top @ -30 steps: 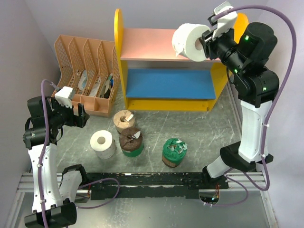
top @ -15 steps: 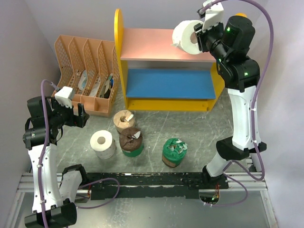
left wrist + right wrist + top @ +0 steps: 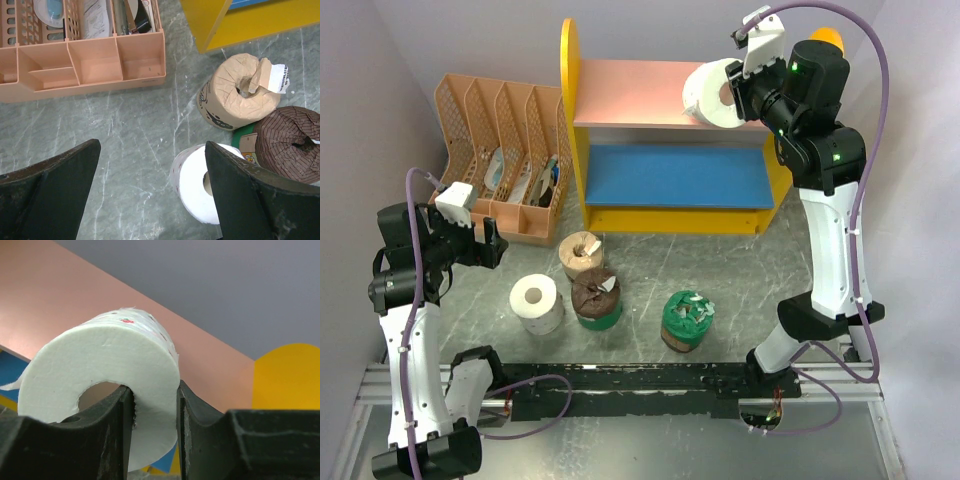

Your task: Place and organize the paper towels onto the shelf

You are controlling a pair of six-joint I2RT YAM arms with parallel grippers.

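**White roll held over the shelf's top board, four rolls on the desk**

The right gripper (image 3: 733,92) is pinching the wall of a white paper towel roll (image 3: 708,92). In the right wrist view one finger (image 3: 112,440) sits inside the hollow core and the other lies against the outside. The roll is on its side, over the right end of the pink upper board (image 3: 630,90) of the shelf (image 3: 670,218), which stands at the far edge of the desk. Whether the roll touches the board cannot be told. The blue lower board (image 3: 670,175) is bare.

The left gripper (image 3: 152,146) hangs with its fingers spread wide and nothing between them, near the left edge of the desk. Just below it stands a second white roll (image 3: 197,185).

Four rolls stand upright mid-desk, toward the near edge:
- the second white roll
- a tan roll (image 3: 581,252), just in front of the shelf's left side panel
- a brown roll in green wrap (image 3: 596,298), close against the tan and white rolls
- another green-wrapped roll (image 3: 686,318), apart to the right

A peach file organizer (image 3: 505,150) fills the far left corner.
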